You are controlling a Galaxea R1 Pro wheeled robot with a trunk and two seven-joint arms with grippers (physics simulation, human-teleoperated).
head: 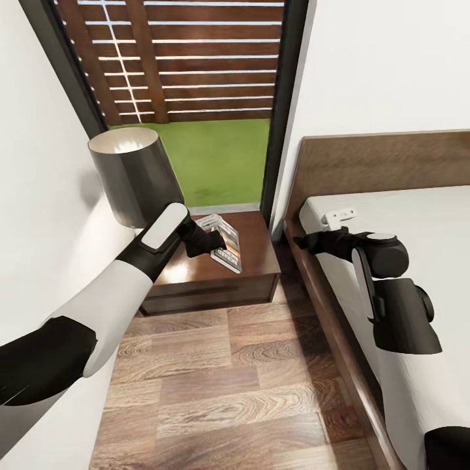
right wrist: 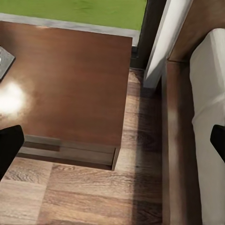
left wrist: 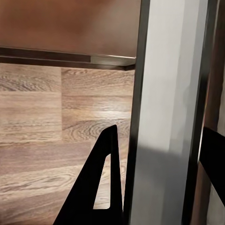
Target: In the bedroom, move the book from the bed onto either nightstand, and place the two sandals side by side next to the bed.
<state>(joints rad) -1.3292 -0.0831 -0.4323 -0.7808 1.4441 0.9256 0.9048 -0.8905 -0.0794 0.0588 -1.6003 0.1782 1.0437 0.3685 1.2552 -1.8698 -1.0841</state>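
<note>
From my head camera I see the nightstand (head: 251, 258) at about 12 o'clock, close in front of me, with its shiny reddish-brown top. The book (head: 225, 241) lies flat on that top, near the middle, with its light cover, marked with dark and orange, facing up. My left gripper (head: 207, 243) reaches out over the nightstand and its tip sits right at the near edge of the book, touching it or almost touching it. I cannot tell if the fingers are pinching the book or have let it go, because the arm hides them. A lamp with a dark grey shade (head: 136, 175) stands on the nightstand at about 11 o'clock, next to the white wall. Behind the nightstand there is a glass door (head: 196, 98) with green grass and a brown slat fence outside. The bed (head: 418, 215) is at about 2 o'clock, with its brown headboard and off-white mattress. My right gripper (head: 307, 240) hangs over the near corner of the mattress, and its fingers look spread apart with nothing between them. The small white thing (head: 341, 216) by it is the camera on my right wrist. In my right wrist camera I see the nightstand top (right wrist: 70, 84), one corner of the book (right wrist: 5, 61) and the bed frame (right wrist: 176, 140). The floor (head: 222, 378) is brown wood planks.
</note>
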